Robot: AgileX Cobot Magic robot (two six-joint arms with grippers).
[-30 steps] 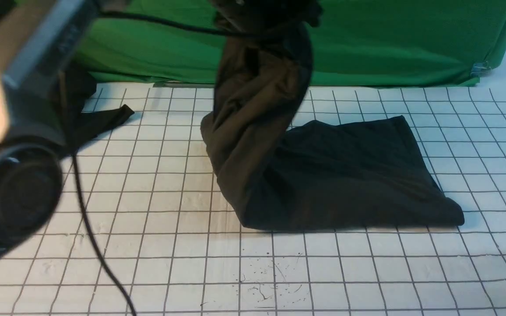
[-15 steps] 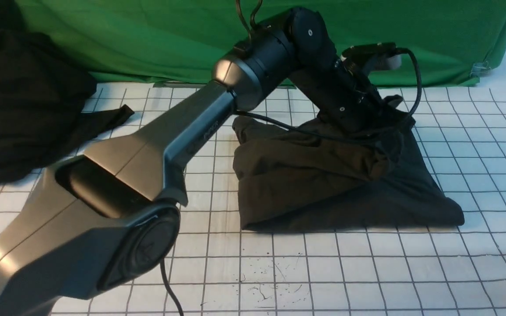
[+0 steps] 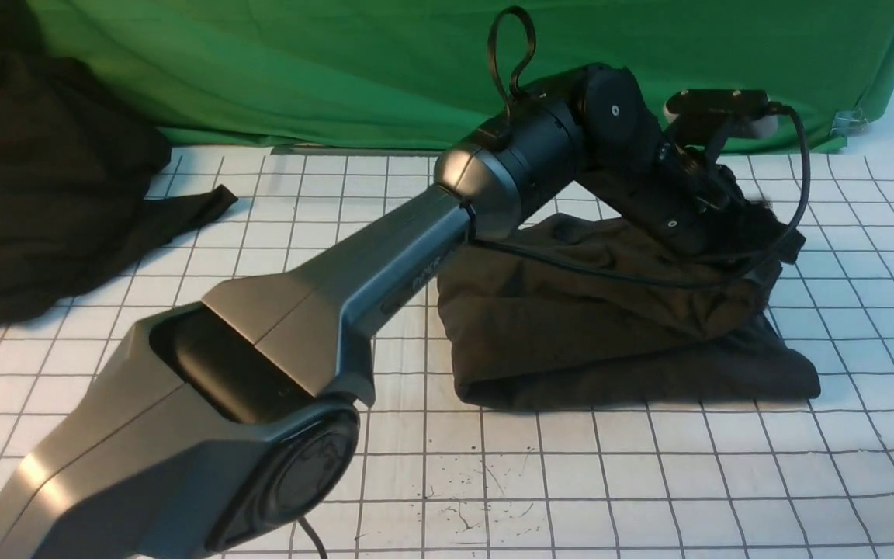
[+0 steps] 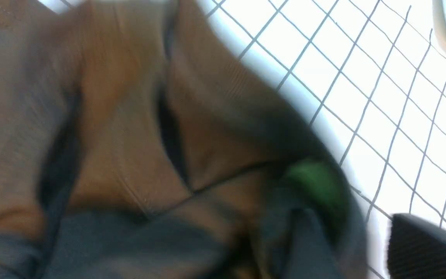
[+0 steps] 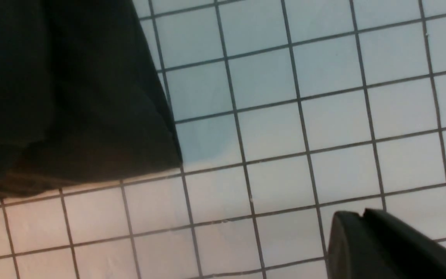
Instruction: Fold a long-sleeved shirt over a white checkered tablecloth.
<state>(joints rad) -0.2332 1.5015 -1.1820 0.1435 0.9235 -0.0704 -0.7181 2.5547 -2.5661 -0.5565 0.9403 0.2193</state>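
My left gripper (image 3: 761, 223) meets the black cotton long-sleeved shirt (image 3: 587, 334); its jaws are opening. Soft, light cloth: I'd pinch the edge beneath the gripper.

Black corner of the long-sleeved shirt (image 5: 72, 89) on the white checkered tablecloth (image 5: 304, 116), right tool (image 5: 364, 223) apart from it

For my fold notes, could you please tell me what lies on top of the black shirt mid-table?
The left arm and its black cable cross over the long-sleeved shirt; nothing else shows on it. The arm's tip shows at the shirt's right edge.
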